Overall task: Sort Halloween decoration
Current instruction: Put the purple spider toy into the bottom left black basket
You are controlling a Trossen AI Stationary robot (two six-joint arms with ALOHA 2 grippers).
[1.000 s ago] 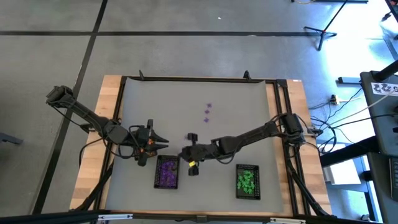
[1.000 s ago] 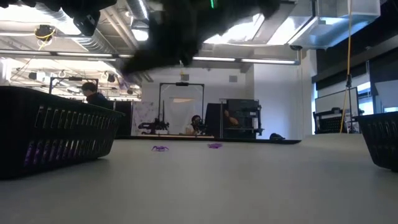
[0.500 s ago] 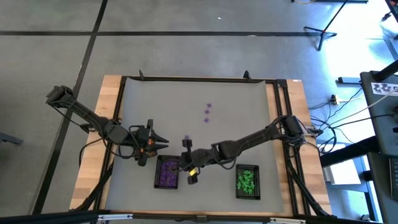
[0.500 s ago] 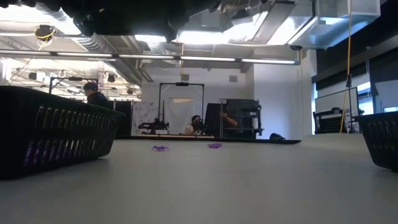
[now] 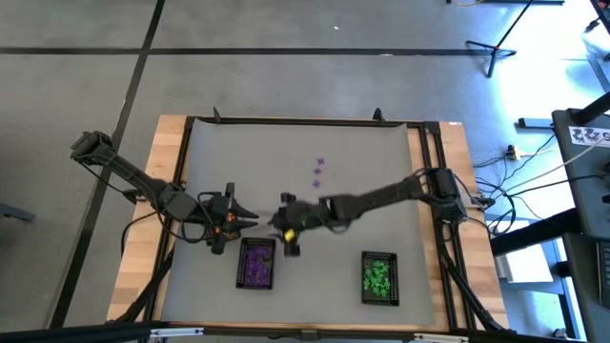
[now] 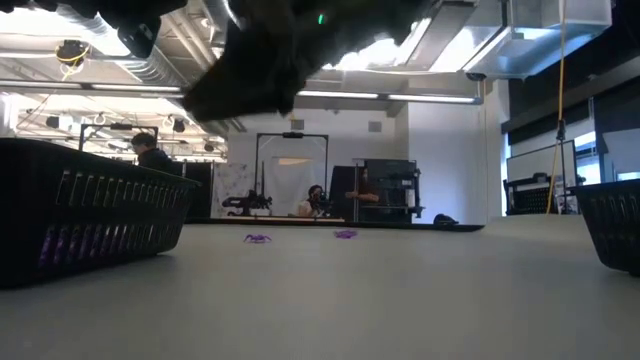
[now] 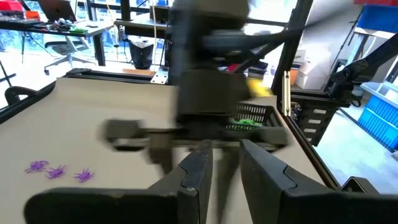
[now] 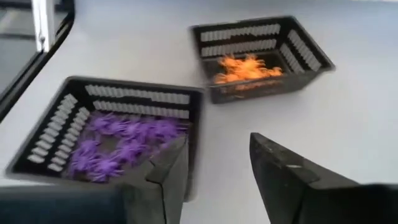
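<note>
**Right arm above the trays**

Table (image 5: 381, 152), then right gripper (image 8: 214, 171), fingers parted, empty, by the purple tray (image 8: 112, 134). Left gripper (image 7: 224, 165) narrow, empty. Purple trinkets (image 5: 317, 173) loose mid-table in a line running away from the trays; each one's heading too small to tell

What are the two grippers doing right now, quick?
Left gripper: partly open, nothing in it, waiting beside the tray of purple toys.
Right gripper: open, nothing in it, over the table near the same tray.
</note>
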